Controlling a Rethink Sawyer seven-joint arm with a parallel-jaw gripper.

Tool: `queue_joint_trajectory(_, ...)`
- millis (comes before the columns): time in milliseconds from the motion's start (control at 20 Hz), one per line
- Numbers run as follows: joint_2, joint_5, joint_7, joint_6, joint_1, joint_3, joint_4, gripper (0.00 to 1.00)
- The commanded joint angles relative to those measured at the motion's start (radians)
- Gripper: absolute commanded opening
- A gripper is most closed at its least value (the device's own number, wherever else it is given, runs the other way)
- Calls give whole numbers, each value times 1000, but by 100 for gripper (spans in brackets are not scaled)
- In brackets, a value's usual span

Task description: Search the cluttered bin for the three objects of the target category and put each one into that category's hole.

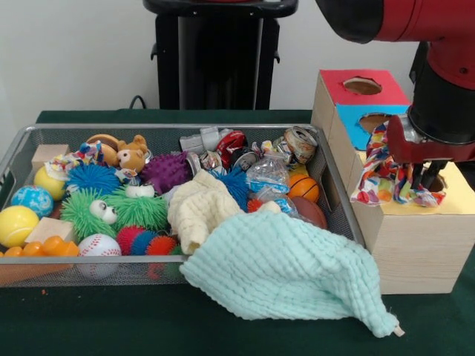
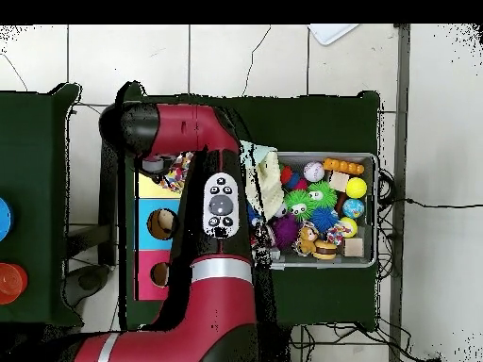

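Observation:
A multicoloured patterned cloth (image 1: 377, 172) hangs bunched over the yellow top (image 1: 453, 199) of the wooden sorting box, beside its hole. My gripper (image 1: 422, 178) reaches down at that hole, shut on the cloth's right part. In the overhead view the gripper (image 2: 158, 168) and cloth (image 2: 176, 172) sit above the yellow section (image 2: 151, 188). In the wire bin (image 1: 15, 152), a cream knitted cloth (image 1: 197, 208) lies among the toys. A mint green cloth (image 1: 289, 268) drapes over the bin's front right rim onto the table.
The box also has a blue top with a hole (image 1: 369, 121) and a red top with a hole (image 1: 362, 86). The bin holds spiky balls (image 1: 89, 211), a teddy bear (image 1: 132, 156), crushed cans (image 1: 300, 142), a baseball (image 1: 99, 246), a basketball (image 1: 303, 187) and wooden blocks (image 1: 49, 153).

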Motion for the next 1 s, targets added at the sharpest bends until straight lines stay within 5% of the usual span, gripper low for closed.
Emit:
queue_joint_trajectory(50,134,3,261,-161,23,39,242,0)
queue_joint_trajectory(500,157,12,260,-282,41,35,260,0)
queue_joint_trajectory(800,146,32,268,-270,68,13,295,0)
queue_joint_trajectory(1000,196,25,242,-392,65,20,276,0)
